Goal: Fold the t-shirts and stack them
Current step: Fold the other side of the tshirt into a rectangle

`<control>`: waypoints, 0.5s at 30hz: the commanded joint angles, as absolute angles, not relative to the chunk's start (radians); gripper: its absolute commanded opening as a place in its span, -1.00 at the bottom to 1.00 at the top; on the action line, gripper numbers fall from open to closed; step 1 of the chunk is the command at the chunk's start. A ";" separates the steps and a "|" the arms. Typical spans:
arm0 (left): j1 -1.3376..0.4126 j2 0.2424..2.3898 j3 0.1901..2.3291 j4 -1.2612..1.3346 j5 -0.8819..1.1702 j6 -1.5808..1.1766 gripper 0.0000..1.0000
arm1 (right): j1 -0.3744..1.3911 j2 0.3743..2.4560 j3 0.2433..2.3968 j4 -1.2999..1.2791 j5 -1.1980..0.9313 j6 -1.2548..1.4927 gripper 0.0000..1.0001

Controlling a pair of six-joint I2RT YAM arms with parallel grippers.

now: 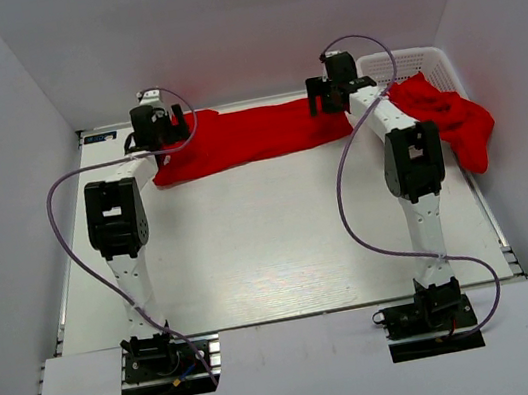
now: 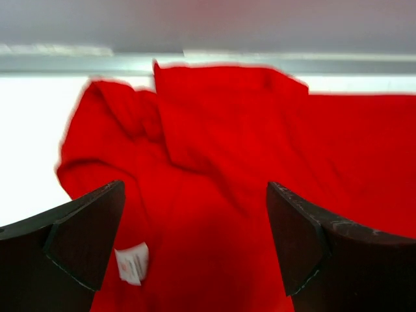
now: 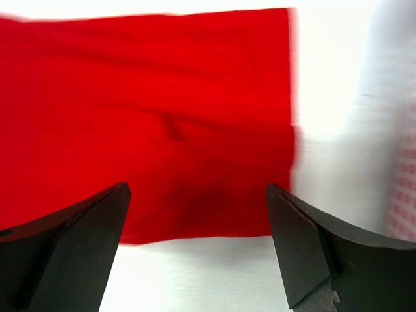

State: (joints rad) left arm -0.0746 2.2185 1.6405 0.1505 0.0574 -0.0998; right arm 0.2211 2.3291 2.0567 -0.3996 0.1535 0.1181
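A red t-shirt (image 1: 254, 134) lies folded into a long strip across the far side of the table. My left gripper (image 1: 159, 142) is open above its left end; the left wrist view shows the cloth (image 2: 221, 195) with a white label (image 2: 132, 262) between the fingers. My right gripper (image 1: 327, 102) is open above its right end; the right wrist view shows the cloth's near right corner (image 3: 195, 130) ahead of the fingers. A second red t-shirt (image 1: 449, 121) hangs crumpled over the basket's near side.
A white lattice basket (image 1: 414, 66) stands at the far right corner, also blurred in the right wrist view (image 3: 403, 188). White walls enclose the table on three sides. The purple cables loop beside both arms.
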 commanded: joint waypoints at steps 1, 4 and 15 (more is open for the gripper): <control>-0.080 2.118 1.605 0.117 0.109 -0.164 1.00 | 0.233 2.307 2.054 -0.407 -0.081 0.081 0.81; -0.080 2.118 1.585 0.095 0.133 -0.187 1.00 | 0.244 2.341 2.075 -0.403 -0.132 0.083 0.81; -0.080 2.186 1.574 0.017 0.143 -0.236 1.00 | 0.232 2.499 2.177 -0.284 -0.099 0.153 0.81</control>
